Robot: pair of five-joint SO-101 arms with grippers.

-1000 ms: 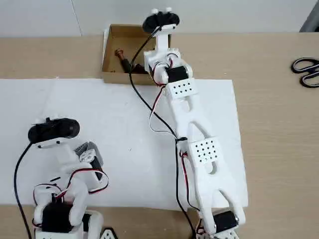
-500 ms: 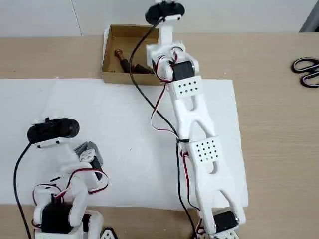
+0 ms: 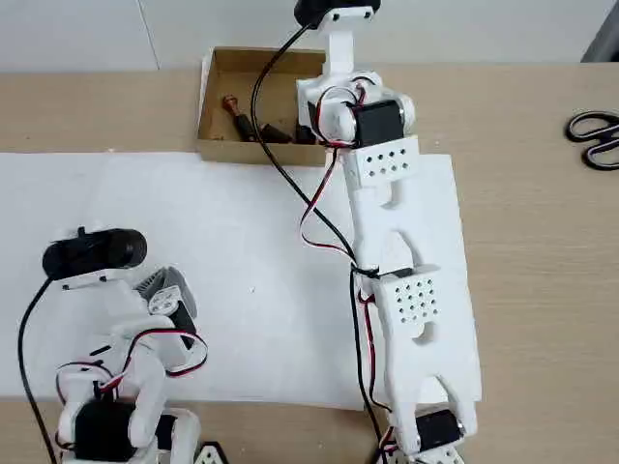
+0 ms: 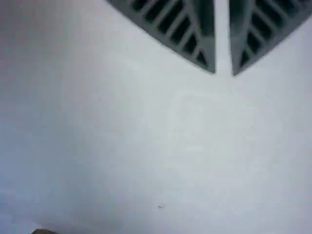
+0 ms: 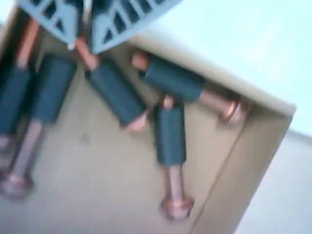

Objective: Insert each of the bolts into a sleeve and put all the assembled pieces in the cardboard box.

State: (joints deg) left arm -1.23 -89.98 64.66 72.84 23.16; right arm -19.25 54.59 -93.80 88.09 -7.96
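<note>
Cardboard box [image 5: 234, 161] walls closely hem sleeved bolts [image 5: 170, 131] beneath the right gripper [image 5: 84, 44].

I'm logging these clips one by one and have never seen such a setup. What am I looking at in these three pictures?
Two small white robot arms sit side by side at a wooden table. One picture comes from a fixed camera looking down. The other two come from cameras on each arm's wrist, looking past its pincer. The right arm is stretched out to a cardboard box. The right pincer hangs over several dark sleeves lying inside the box, with copper-coloured bolts pushed through them. I cannot tell whether it grips one. The left arm is folded near its base. The left pincer is shut on nothing above a white sheet. Scissors lie off to the right.
</note>
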